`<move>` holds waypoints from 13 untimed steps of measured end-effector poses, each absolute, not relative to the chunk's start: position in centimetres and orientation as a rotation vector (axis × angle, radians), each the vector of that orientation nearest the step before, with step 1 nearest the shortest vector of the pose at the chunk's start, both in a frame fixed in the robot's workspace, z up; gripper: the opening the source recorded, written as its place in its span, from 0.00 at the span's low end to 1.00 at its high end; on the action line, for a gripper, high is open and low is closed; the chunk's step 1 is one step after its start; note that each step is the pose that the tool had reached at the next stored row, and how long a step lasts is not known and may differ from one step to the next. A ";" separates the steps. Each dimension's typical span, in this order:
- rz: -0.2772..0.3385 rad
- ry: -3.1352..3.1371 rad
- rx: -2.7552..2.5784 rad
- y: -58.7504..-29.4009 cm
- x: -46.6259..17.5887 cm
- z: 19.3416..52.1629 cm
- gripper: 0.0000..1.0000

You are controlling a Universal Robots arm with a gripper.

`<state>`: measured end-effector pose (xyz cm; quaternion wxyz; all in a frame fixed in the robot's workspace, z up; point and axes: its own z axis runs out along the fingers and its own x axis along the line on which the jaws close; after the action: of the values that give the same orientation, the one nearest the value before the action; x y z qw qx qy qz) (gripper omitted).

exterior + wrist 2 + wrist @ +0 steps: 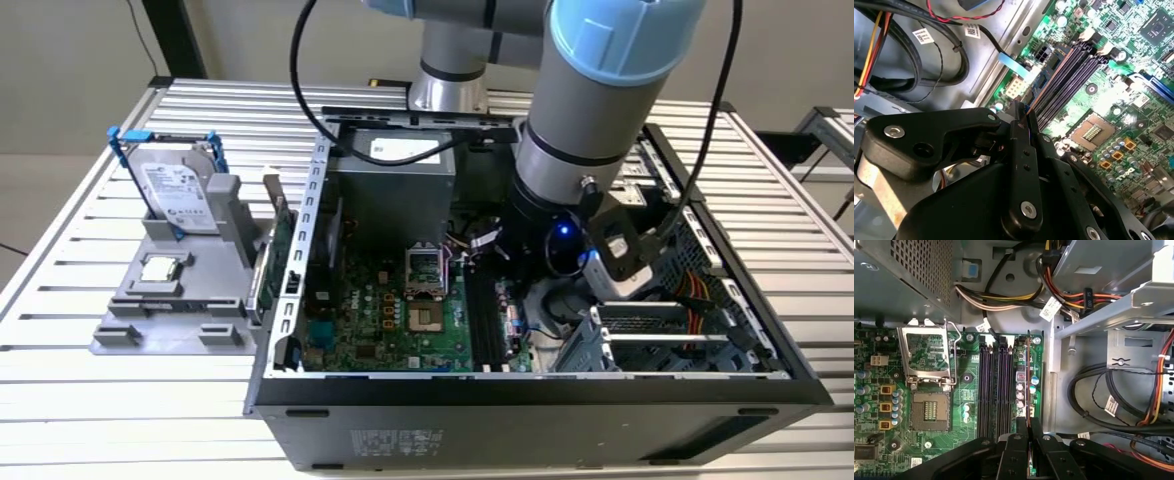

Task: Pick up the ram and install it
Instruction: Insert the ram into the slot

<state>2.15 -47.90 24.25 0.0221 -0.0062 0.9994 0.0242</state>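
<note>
The ram [1027, 385] was held at its slot inside the computer case [534, 420].
The fingers [1020, 440] were pinched shut on the ram. It was held on its thin edge above the board, just beside the dark empty slots [994, 385]. I think this was the putting-in step, and it called for the stick to sit straight along the slot. White cable tags [1050, 309] had print too small to read.
</note>
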 end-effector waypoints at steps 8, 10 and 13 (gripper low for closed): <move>0.072 3.097 -0.019 -48.0 1.9 23.8 0.00; 0.071 3.097 -0.020 -48.0 1.8 23.6 0.00; 0.069 3.097 -0.023 -48.0 1.8 23.4 0.00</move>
<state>1.81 -47.98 23.43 0.0219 -0.0076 0.9995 0.0221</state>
